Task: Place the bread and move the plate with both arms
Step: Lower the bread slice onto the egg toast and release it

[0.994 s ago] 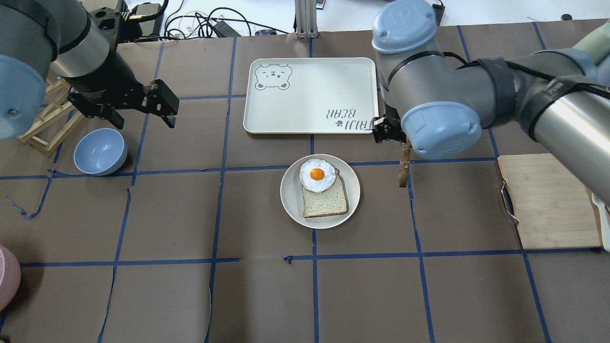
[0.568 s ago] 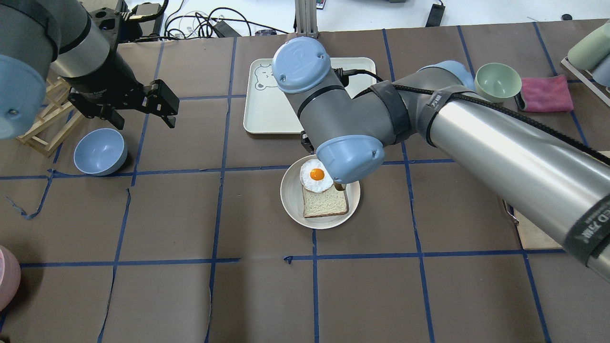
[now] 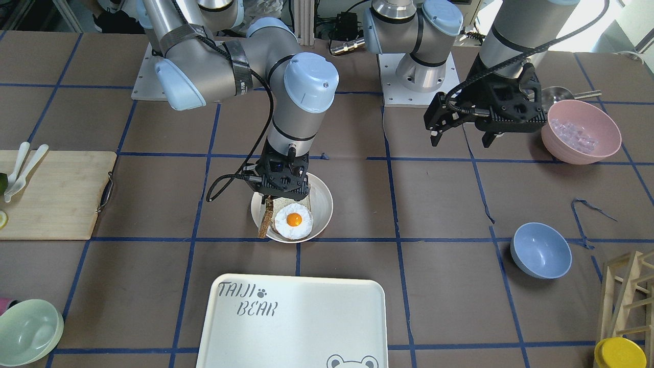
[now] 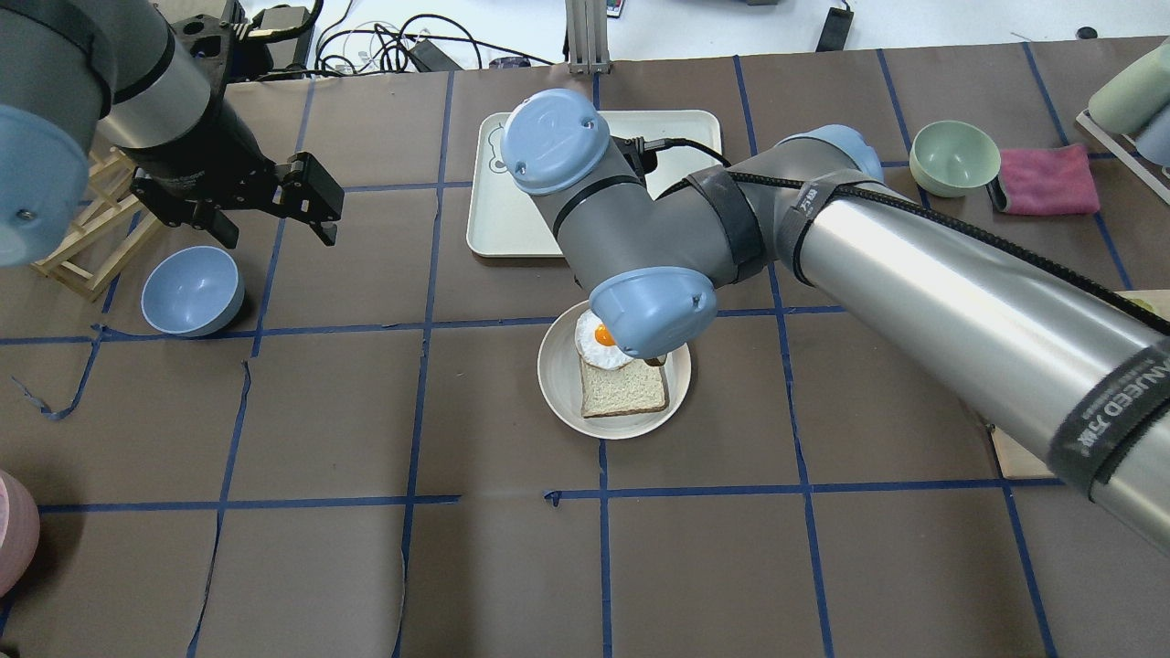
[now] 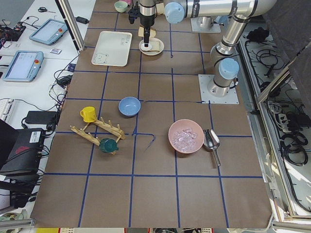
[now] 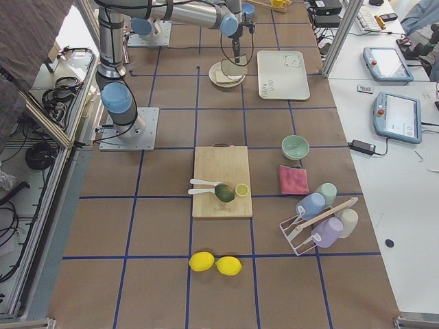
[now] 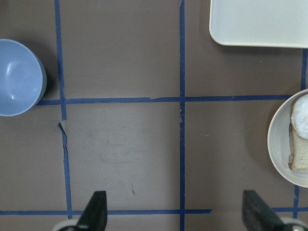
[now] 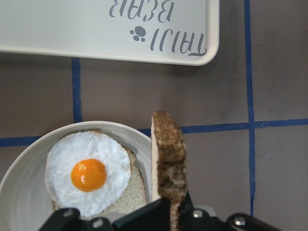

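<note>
My right gripper (image 3: 280, 197) is shut on the bread (image 3: 264, 225), holding it upright and edge-on, with its dark brown crust showing in the right wrist view (image 8: 168, 163). The bread hangs over the rim of the round cream plate (image 4: 558, 384), on the side nearer my right arm. On the plate lies a squarer pale slice (image 4: 624, 391) with a fried egg (image 3: 293, 221) on top. In the overhead view my right wrist hides the gripper. My left gripper (image 4: 274, 233) is open and empty, hovering above the table well to the left of the plate.
The white TAIJI BEAR tray (image 4: 512, 219) lies just beyond the plate. A blue bowl (image 4: 192, 291) sits below my left gripper, beside a wooden rack (image 4: 91, 219). A green bowl (image 4: 955, 157) and pink cloth (image 4: 1047, 180) are far right. A cutting board (image 3: 51, 194) lies on my right.
My right arm has swung left with the bread, from the table right of the plate to over the plate's right rim. The left arm has not moved.
</note>
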Controlling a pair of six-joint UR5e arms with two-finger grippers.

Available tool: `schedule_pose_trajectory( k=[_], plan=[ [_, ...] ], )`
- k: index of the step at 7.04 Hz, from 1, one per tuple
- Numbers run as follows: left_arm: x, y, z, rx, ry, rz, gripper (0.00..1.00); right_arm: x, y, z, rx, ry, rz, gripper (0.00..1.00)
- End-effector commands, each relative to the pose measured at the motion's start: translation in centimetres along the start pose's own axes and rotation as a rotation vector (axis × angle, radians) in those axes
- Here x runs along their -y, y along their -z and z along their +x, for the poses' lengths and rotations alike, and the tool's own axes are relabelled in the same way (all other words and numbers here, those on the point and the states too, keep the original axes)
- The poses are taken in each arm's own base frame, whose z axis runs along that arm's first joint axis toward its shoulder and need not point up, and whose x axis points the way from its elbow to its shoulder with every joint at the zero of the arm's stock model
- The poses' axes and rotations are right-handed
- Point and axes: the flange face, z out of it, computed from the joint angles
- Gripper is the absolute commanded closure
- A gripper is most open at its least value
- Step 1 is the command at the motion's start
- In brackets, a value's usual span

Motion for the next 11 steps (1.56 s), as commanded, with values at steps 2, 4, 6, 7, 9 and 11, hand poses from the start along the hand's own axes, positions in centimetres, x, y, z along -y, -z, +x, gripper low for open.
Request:
schedule_pose_trajectory(
  k=[2,4,6,7,9,11],
  plan=[
    [0.0,0.1,0.0,0.000,-0.001,0.005,0.00,-0.8,-2.6,-1.6,-0.023,-0.009,-0.034,1.00],
    [0.1,0.0,0.0,0.000,-0.001,0.003,0.00,-1.1,-2.7,-2.1,-0.001,-0.009,-0.047,1.00],
    [0.1,0.0,0.0,0.000,-0.001,0.003,0.00,-1.4,-2.8,-2.3,0.015,-0.029,-0.070,1.00],
    [0.1,0.0,0.0,0.000,-0.002,0.003,0.00,-2.0,-3.8,-3.0,0.006,-0.015,-0.080,1.00],
    [0.0,0.1,0.0,0.000,-0.001,0.005,0.00,-2.8,-3.9,-3.6,0.006,-0.005,-0.077,0.52],
    [0.1,0.0,0.0,0.000,-0.001,0.003,0.00,-2.2,-2.9,-3.8,0.049,-0.025,-0.028,0.00]
  ],
)
